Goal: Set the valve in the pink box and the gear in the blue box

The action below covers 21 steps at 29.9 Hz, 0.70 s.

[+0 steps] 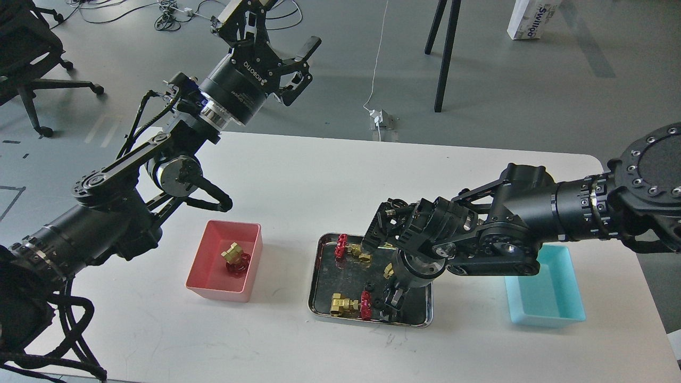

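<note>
One valve point(235, 258) lies in the pink box point(213, 242) at the left of the table. In the steel tray point(319, 255) two valves lie in plain sight, one at the far left point(352, 249) and one at the front point(350, 305). A third valve point(388, 270) is mostly hidden behind my right arm. Tiny black gears point(371, 288) lie near the tray's front right. My right gripper point(392, 300) points down into the tray beside the gears; its fingers are dark and I cannot tell them apart. The blue box point(542, 300) is empty. My left gripper point(279, 29) is open, empty and raised high.
The tray stands between the two boxes at the table's front. My right forearm point(511, 234) spans from the right edge over the blue box's far end to the tray. Behind the table are a floor power strip point(382, 119), black stand legs point(446, 53) and an office chair point(26, 58).
</note>
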### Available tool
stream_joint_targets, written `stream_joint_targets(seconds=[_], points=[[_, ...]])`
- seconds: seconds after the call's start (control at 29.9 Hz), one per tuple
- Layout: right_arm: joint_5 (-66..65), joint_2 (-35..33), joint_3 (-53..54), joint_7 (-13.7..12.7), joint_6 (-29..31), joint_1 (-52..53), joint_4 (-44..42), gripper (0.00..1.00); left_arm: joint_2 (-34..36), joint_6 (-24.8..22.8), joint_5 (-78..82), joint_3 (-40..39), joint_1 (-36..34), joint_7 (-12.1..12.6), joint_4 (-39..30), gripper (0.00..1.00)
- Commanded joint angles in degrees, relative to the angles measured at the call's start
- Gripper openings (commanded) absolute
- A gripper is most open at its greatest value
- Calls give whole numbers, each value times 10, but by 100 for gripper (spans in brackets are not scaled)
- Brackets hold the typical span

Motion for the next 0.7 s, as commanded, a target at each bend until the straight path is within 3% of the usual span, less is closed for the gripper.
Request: stream_joint_targets(seconds=[0.0, 0.17, 0.3, 0.67], points=[[8, -24, 35, 1, 0, 23, 6, 9, 0, 0, 0, 0, 0, 0, 0, 91], [81, -64, 77, -1, 0, 46, 15, 9, -6, 0, -1, -1, -2, 0, 0, 91], [88, -143, 127, -1, 0, 55, 18, 8, -6, 0, 0, -1, -2, 0, 0, 91], [87, -507, 155, -6, 0, 27, 166, 9, -14, 0, 0, 0, 0, 0, 0, 91]])
